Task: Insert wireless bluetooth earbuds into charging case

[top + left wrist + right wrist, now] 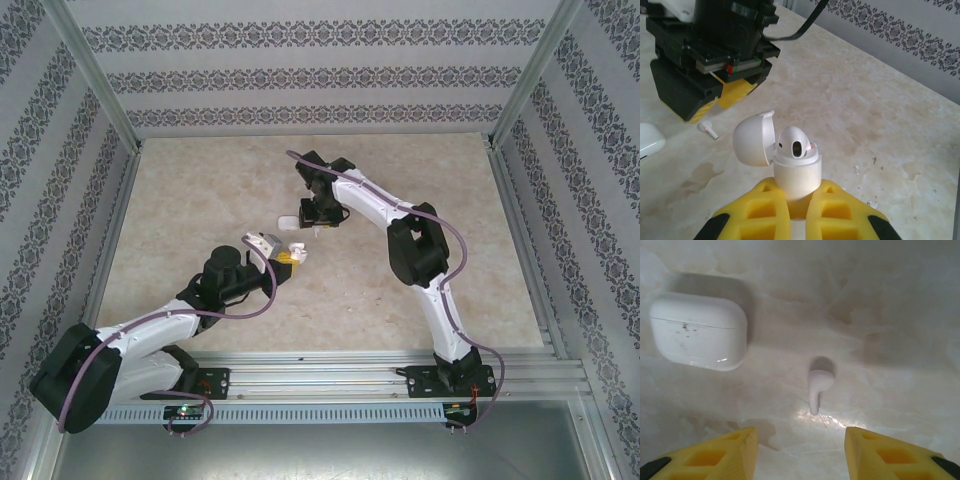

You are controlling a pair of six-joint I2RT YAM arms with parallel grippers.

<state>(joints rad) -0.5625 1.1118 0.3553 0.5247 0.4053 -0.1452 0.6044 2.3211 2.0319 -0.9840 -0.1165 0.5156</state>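
The table (190, 210) is a pale beige marbled slab, glossy where the light catches it. A shut white case (697, 332) lies flat on it. Near that, apart from it, one small earbud (818, 384) rests on its side.

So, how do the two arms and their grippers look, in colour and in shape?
Both the left arm and the right arm have white links with black joints, and a purple cable loops along each. The left gripper and the right gripper each carry two yellow fingers with hollow, ribbed cells and black outer edges.
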